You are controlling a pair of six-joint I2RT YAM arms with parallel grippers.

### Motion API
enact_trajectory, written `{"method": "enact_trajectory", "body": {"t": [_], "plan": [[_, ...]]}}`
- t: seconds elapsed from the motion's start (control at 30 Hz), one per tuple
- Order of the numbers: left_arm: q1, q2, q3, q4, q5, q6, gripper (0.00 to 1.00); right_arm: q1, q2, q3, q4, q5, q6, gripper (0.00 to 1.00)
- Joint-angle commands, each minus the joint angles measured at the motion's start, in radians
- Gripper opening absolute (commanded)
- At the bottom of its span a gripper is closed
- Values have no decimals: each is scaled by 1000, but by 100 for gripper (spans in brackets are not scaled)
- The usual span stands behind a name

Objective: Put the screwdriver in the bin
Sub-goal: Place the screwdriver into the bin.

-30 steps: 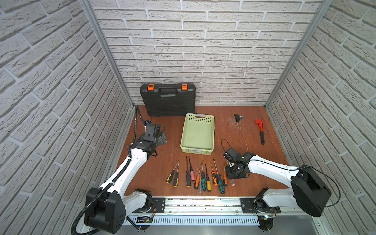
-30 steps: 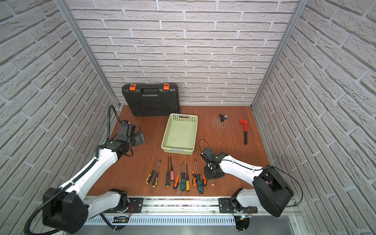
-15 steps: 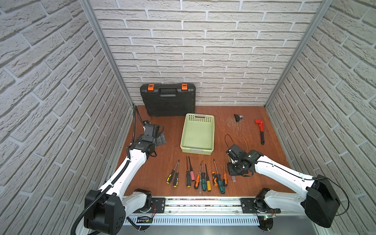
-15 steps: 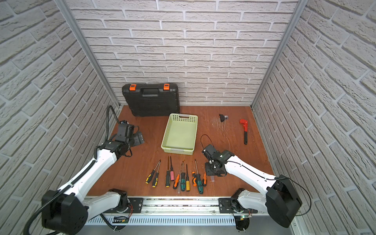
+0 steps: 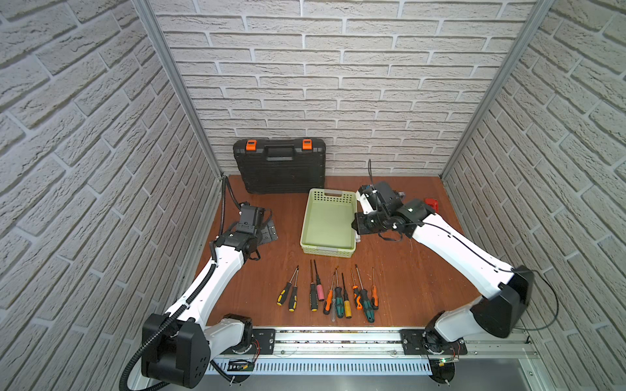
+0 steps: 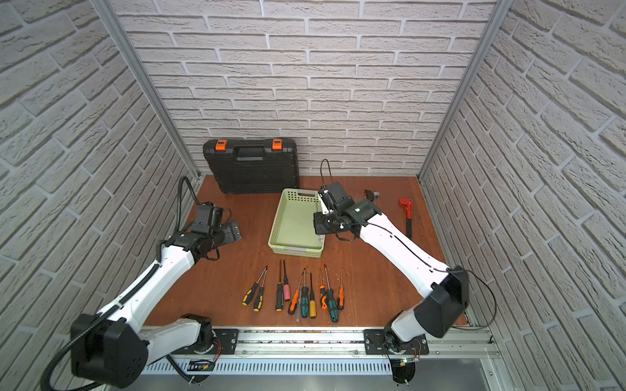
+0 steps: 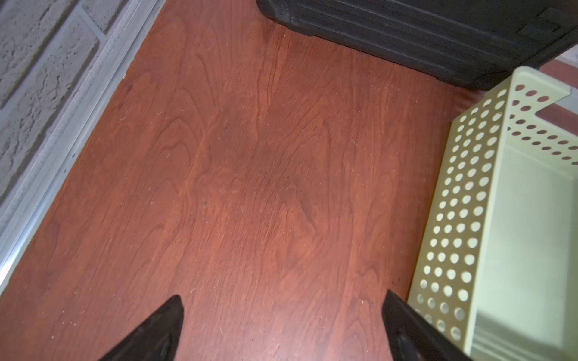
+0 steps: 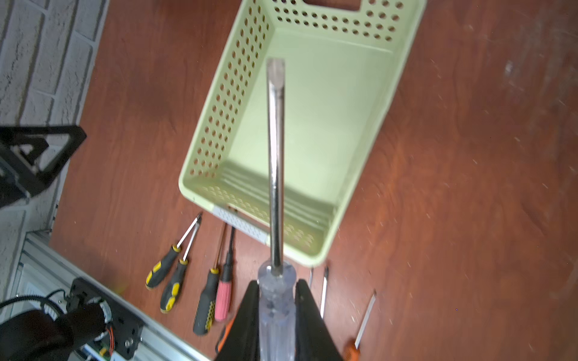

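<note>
The bin [image 5: 327,251], one pale green perforated basket, sits mid-tabletop [image 5: 406,277] toward the back edge, and its floor shows plain green from wall to wall. One black toolcase [image 5: 281,172] stands latched with two orange clips against the back edge, left of centre.

The right gripper [image 8: 277,283] is clenched on the clear handle of a flat-blade screwdriver [image 8: 276,156]. In both top views it hangs at the bin's right wall. In the right wrist view the steel shaft runs out over the bin's inside, and the tool is carried, not lying in the bin.

The left gripper [image 7: 281,301] is released, its jaws spread wide over bare wood between the tabletop's left edge and the bin's left wall.

Along the front edge lies a row of screwdrivers [image 5: 338,298], eleven as far as the overlaps let me count. One red pipe wrench [image 6: 406,213] lies near the right edge. One small dark piece [image 6: 371,194], too small to identify, lies toward the back.
</note>
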Motion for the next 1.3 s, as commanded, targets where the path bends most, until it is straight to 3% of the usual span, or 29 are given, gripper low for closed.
{"method": "enact_trajectory", "body": {"t": [0.0, 0.4, 0.6, 0.77, 0.9, 1.0, 1.27], "plan": [[4, -36, -23, -5, 26, -38, 98, -17, 140, 61, 123, -66, -16, 5], [-4, -80, -21, -106, 50, -50, 98, -42, 475, 152, 300, -112, 58, 6], [-4, -74, -38, -100, 49, -48, 98, -53, 584, 233, 246, -94, 47, 7], [-4, -68, 31, -170, 48, 9, 98, -58, 637, 280, 216, -96, 40, 7], [-4, -57, 33, -176, 80, 15, 98, -59, 671, 309, 187, -80, 13, 18], [-4, -38, 28, -164, 104, 4, 98, -58, 682, 338, 170, -72, -1, 20], [-9, -5, 53, -168, 145, 8, 98, -59, 672, 381, 128, -49, -44, 43]]}}
